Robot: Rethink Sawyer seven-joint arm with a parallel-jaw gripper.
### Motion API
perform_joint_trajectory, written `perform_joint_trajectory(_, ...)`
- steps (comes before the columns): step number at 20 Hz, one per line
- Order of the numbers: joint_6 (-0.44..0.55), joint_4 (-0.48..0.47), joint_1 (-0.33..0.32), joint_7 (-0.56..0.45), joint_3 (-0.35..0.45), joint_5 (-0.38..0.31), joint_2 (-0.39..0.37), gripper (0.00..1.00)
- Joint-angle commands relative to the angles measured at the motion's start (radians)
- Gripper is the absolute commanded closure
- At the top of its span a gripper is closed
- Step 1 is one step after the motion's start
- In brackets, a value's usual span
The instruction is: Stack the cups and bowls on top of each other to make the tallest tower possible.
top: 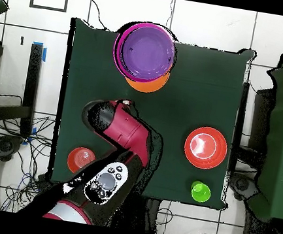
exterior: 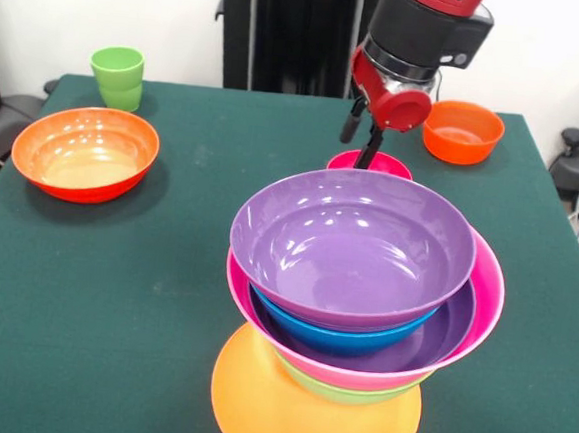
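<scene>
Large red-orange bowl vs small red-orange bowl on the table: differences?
Size: the large red-orange bowl is clearly wider than the small red-orange bowl. Place: in the front view the large one sits at the table's left side near the light-green cup; the small one sits far right beside the gripper. Both stand upright, empty, apart from the tower.

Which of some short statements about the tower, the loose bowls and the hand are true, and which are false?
1. The purple bowl is the top of the tower. True.
2. The light-green cup is in the tower. False: it stands alone near a table corner.
3. The hand hangs over the small magenta-red bowl. True.
4. The large red-orange bowl lies upside down. False: it sits open side up.
5. The tower's base is an orange bowl. True.
</scene>
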Motion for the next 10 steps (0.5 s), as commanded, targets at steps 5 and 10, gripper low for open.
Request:
perform_joint_trajectory(5, -0.081, 0.096, -0.036, 0.005, 0.122, -0.108, 0.019, 0.0)
perform_joint_trajectory(10, -0.114, 0.128, -0.059, -0.016, 0.139, -0.154, 0.002, 0.0)
